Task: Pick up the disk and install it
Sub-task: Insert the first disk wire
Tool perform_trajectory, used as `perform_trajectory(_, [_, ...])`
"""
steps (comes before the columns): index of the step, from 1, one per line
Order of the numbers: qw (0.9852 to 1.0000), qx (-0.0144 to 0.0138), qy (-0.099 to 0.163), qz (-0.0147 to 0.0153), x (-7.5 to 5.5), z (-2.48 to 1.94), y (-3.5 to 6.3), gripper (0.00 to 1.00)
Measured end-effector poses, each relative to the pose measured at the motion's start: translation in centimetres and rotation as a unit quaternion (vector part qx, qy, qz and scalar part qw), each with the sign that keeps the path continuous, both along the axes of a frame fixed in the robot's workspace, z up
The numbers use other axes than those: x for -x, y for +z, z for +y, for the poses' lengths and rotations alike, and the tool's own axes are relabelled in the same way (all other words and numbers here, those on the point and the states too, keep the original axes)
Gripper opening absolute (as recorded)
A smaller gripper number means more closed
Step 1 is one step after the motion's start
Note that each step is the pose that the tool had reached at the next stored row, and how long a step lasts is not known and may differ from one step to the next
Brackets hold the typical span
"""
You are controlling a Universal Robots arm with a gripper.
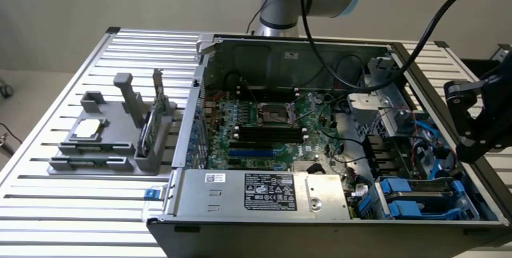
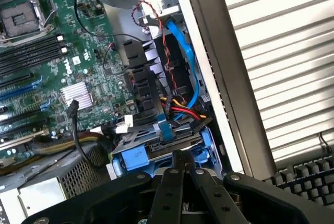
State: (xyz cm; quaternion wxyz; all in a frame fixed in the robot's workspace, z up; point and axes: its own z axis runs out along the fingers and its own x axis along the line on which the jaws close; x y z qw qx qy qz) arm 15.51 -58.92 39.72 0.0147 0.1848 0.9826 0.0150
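The disk [image 1: 424,191] lies flat in its blue carrier in the drive bay at the near corner of the open computer case [image 1: 320,225], on the exterior view's right. In the wrist view the disk [image 2: 151,143] and its blue frame sit just beyond my fingertips, with a blue cable running to them. My gripper [image 1: 468,150] hangs above the case's wall on the exterior view's right, a short way above and apart from the disk. The wrist view shows the gripper [image 2: 180,157] shut, its fingers together with nothing between them.
The motherboard [image 1: 256,126] fills the case floor, with the power supply [image 1: 264,192] along the near wall and loose cables [image 2: 177,98] beside the drive bay. A grey fixture [image 1: 104,150] on the slatted table holds a CPU chip [image 1: 88,129] and a circuit card [image 1: 148,123]. A keyboard [image 2: 308,182] lies outside the case.
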Motion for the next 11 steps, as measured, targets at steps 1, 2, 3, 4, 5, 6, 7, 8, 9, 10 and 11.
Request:
perform_trajectory(1, [1.0,0.0,-0.009,0.0,0.0,0.0,-0.04,0.11])
perform_trajectory(2, [0.9998,0.0,-0.018,0.0,0.0,0.0,-0.08,0.11])
perform_trajectory(3, [0.9996,0.0,-0.028,0.0,0.0,0.0,-0.12,0.11])
perform_trajectory(4, [0.9993,0.0,-0.036,0.0,0.0,0.0,-0.16,0.11])
perform_trajectory(5, [0.999,0.0,-0.046,0.0,0.0,0.0,-0.21,0.11])
perform_trajectory(6, [0.9985,-0.0001,-0.054,0.0,0.0,0.0,-0.27,0.11])
perform_trajectory(7, [0.998,0.0,-0.063,0.0,0.0,0.0,-0.31,0.11])
perform_trajectory(8, [0.9974,0.0,-0.072,0.0,0.0,0.0,-0.36,0.11])
perform_trajectory(9, [0.9966,0.0,-0.082,0.0,0.0,0.0,-0.43,0.11])
perform_trajectory(10, [0.9958,0.0,-0.091,0.0,0.0,0.0,-0.49,0.11])
perform_trajectory(11, [0.995,0.0,-0.1,0.0,0.0,0.0,-0.55,0.11])
